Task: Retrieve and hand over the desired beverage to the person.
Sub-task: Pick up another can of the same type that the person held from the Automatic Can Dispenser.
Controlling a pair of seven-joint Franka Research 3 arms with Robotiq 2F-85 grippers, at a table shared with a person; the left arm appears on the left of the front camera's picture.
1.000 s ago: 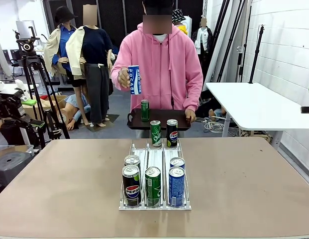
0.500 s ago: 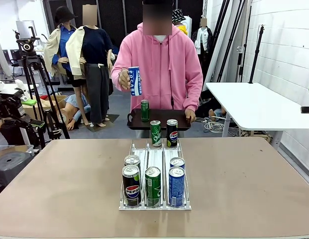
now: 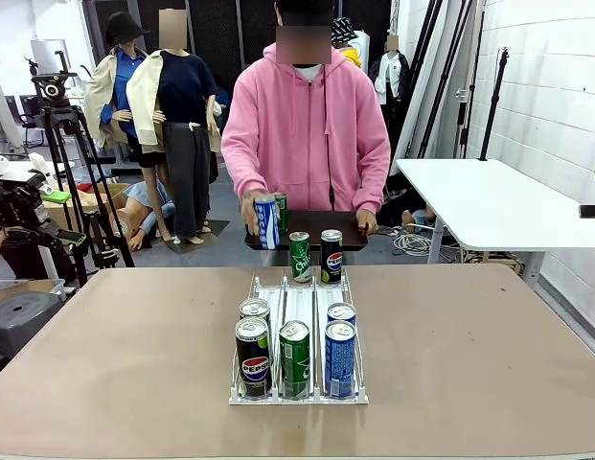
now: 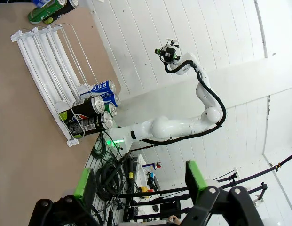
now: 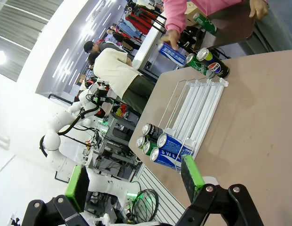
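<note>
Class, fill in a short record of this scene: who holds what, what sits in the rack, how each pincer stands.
Person: holding a blue can at the tray
Tray: dark, held by the person, a green can on it
Rack: seven cans, five near the robot, two at the far end
Left pincer: open, empty
Right pincer: open, empty

Centre frame, the cans [image 3: 294,356] gleam as glossy printed metal in a smooth white plastic rack [image 3: 299,299] on my matt table [image 3: 469,364]. Above, the hoodie [image 3: 278,115] on the person [image 3: 311,144] is soft cloth.
</note>
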